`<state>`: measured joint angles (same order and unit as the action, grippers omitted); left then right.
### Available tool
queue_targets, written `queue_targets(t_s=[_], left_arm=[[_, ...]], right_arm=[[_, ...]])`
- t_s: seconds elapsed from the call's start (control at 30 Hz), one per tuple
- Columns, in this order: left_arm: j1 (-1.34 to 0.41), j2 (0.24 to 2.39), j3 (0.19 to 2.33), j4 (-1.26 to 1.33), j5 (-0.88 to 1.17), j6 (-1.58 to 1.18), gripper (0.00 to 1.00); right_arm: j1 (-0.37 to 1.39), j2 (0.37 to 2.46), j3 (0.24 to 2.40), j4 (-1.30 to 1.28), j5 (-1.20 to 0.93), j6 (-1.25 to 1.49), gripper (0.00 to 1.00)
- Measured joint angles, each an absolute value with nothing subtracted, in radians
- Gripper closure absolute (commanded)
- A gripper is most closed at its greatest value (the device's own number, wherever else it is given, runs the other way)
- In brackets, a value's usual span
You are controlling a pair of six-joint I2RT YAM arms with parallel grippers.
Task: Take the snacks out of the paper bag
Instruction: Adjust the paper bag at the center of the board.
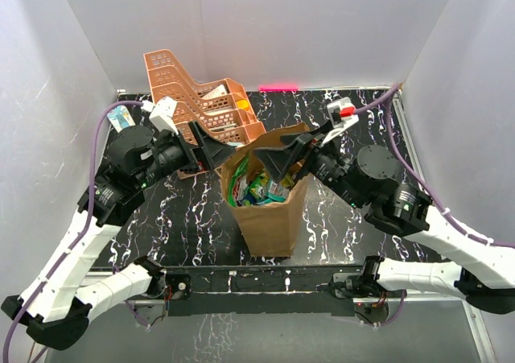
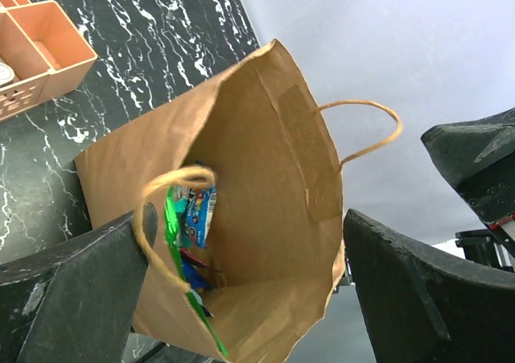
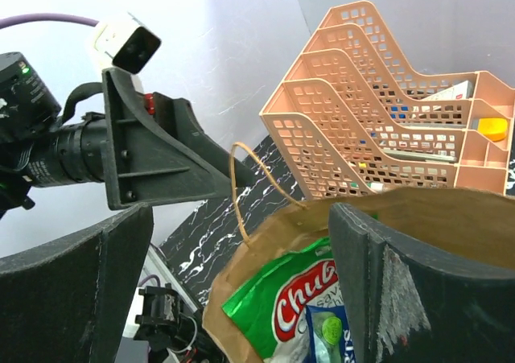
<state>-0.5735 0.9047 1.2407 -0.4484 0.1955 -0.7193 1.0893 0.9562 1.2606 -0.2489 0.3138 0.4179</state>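
— Where's the paper bag?
— Upright mid-surface, nearer the front edge, with snacks inside (a green chip bag on top).
— And the pincers?
— The left pincer is spread at the bag's left rim. The right pincer is spread over its mouth. Both arms lean inward.

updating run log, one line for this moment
left gripper: open, at paper bag rim | right gripper: open, over its mouth | snacks: in bag
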Motion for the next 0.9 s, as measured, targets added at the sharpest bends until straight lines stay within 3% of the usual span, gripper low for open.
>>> queue_targets(t_s=[0.27, 0.53, 0.73, 0.9], left_arm=[[-0.574, 0.923, 1.248, -0.455, 0.194, -0.727, 0.02], [-0.574, 0.936, 1.251, -0.488, 0.177, -0.749, 0.02], [-0.574, 0.998, 1.268, -0.495, 0.177, -0.775, 0.18], [-0.574, 1.018, 1.266, -0.463, 0.207, -0.811, 0.43]], right_arm=[[1.090, 1.086, 1.330, -0.319, 0.310, 0.396, 0.02], [1.091, 1.060, 1.412, -0.593, 0.551, 0.503, 0.02], [1.091, 0.914, 1.429, -0.690, 0.617, 0.532, 0.02], [1.091, 0.756, 1.383, -0.693, 0.678, 0.542, 0.02]])
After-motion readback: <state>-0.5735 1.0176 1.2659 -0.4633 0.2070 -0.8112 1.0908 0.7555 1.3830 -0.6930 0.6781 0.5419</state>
